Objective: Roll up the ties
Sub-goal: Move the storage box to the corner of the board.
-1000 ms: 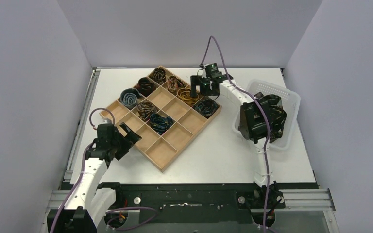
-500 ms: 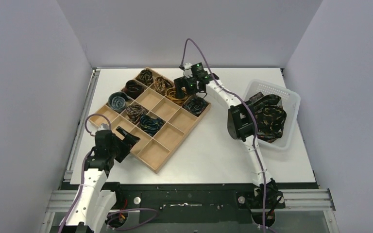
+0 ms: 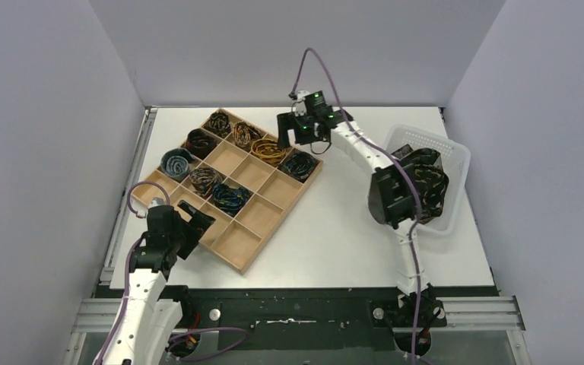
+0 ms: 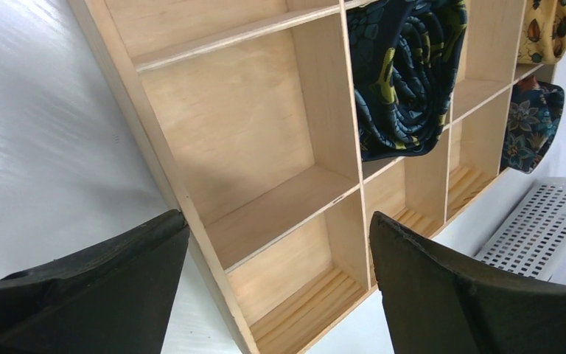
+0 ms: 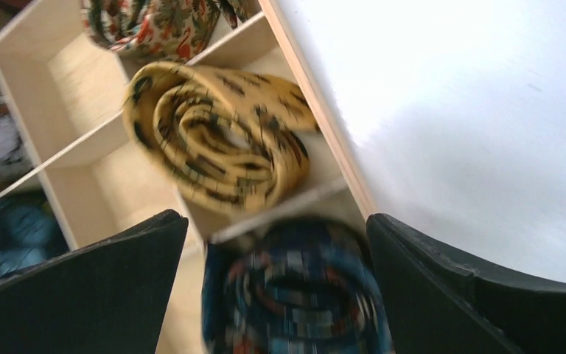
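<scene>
Ties [image 3: 230, 198] sit rolled into coils in several pockets of the wooden tray [image 3: 237, 262], which lies toward 9 o'clock on the white surface [image 3: 334, 228], while a loose dark heap [image 3: 426, 179] of them fills the white basket [image 3: 456, 152] at 3 o'clock. Left fingers [image 4: 103, 287] stand wide apart, clamped on nothing, astride the tray's 7 o'clock rim. Right fingers [image 5: 81, 287], likewise spread and clamped on nothing, hang above the yellow coil [image 5: 221, 147] and the dark blue coil [image 5: 302, 310] at the tray's 2 o'clock edge.
</scene>
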Robot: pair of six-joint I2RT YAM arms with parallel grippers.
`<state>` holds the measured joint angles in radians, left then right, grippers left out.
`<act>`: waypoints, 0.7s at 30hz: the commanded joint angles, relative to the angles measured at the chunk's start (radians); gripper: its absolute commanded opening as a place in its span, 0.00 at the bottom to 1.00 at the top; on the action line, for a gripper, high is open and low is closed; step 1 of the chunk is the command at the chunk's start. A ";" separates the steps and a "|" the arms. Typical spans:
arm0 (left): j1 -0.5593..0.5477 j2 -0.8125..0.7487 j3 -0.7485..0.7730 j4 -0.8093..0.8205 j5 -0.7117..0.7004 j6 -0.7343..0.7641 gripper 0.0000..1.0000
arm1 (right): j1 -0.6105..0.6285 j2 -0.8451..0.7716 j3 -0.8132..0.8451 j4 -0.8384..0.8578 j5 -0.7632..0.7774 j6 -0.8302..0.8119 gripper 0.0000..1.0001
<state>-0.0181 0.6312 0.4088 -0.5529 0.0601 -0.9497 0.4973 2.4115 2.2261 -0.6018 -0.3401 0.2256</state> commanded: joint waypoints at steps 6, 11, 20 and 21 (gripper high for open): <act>0.004 0.083 0.047 0.088 -0.011 0.020 0.90 | 0.014 -0.643 -0.725 0.153 0.024 0.081 1.00; 0.009 0.126 0.055 0.118 -0.001 0.028 0.90 | 0.097 -0.765 -1.054 0.304 0.059 0.244 1.00; 0.010 0.112 0.015 0.134 0.041 0.017 0.90 | 0.113 -0.604 -1.032 0.397 0.108 0.294 1.00; 0.010 0.107 0.002 0.145 0.058 0.014 0.90 | 0.109 -0.574 -0.996 0.387 0.102 0.279 1.00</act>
<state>-0.0113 0.7643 0.4210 -0.5163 0.0578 -0.9310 0.6231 1.7775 1.1080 -0.3103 -0.2840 0.4957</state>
